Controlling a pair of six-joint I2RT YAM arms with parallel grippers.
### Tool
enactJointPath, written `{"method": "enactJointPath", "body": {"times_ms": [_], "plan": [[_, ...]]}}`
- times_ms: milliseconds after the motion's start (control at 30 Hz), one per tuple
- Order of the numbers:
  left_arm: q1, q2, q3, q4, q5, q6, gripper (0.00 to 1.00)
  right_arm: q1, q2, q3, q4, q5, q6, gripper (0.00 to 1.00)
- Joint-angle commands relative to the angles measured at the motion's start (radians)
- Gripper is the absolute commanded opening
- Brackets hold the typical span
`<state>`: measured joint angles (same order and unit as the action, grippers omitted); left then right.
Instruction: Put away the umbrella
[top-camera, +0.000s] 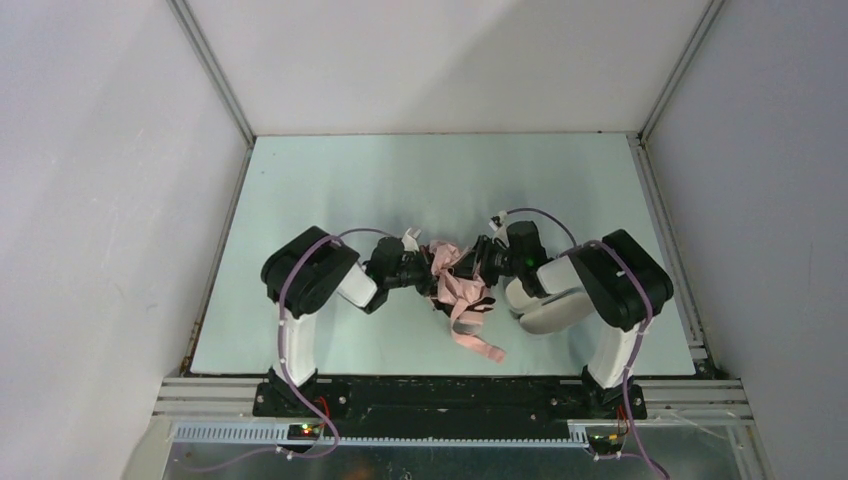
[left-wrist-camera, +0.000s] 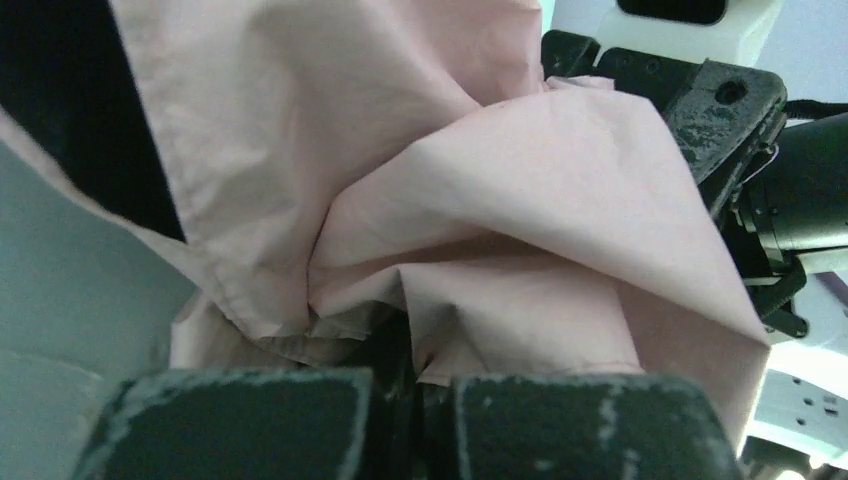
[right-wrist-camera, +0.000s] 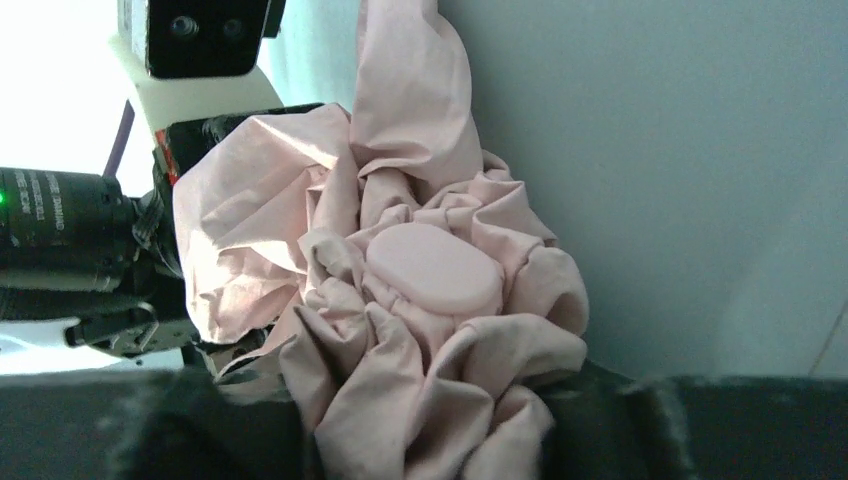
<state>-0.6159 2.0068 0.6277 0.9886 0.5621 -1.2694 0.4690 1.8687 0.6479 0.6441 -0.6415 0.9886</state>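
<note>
From the top: looking down and forward from high up behind the arm bases (top-camera: 300, 395), far enough back to fit the whole table (top-camera: 330, 180). From the left wrist: peering rightward over the left pincer (left-wrist-camera: 415, 415), basically nose-deep in the umbrella (left-wrist-camera: 520, 200), catching the right arm (left-wrist-camera: 810, 200) just past it. From the right wrist: same deal mirrored, peering leftward over the right pincer (right-wrist-camera: 420, 440) at the left arm (right-wrist-camera: 60, 215), nearly as close. Shared across all three: that umbrella bundle mid-table.

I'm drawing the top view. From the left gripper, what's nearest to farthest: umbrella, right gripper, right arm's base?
1. umbrella, held by the left gripper
2. right gripper, just across it
3. right arm's base, bottom right
</note>
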Motion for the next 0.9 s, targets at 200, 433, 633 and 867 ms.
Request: {"method": "enactJointPath", "body": {"times_ms": [200, 433, 633, 867], "plan": [[-0.068, -0.406, 0.024, -0.421, 0.000, 0.335, 0.35, 0.007, -0.282, -0.012, -0.250, 0.113, -0.117, 0.00], [-0.066, -0.636, -0.012, -0.737, -0.170, 0.510, 0.61, -0.041, -0.436, 0.085, -0.560, 0.192, -0.253, 0.00], [-0.108, -0.886, -0.037, -0.908, -0.326, 0.645, 0.67, -0.053, -0.483, 0.276, -0.923, 0.312, -0.326, 0.00], [-0.266, -0.983, -0.127, -0.713, -0.390, 0.774, 0.67, -0.067, -0.545, 0.401, -1.104, 0.388, -0.328, 0.00]]}}
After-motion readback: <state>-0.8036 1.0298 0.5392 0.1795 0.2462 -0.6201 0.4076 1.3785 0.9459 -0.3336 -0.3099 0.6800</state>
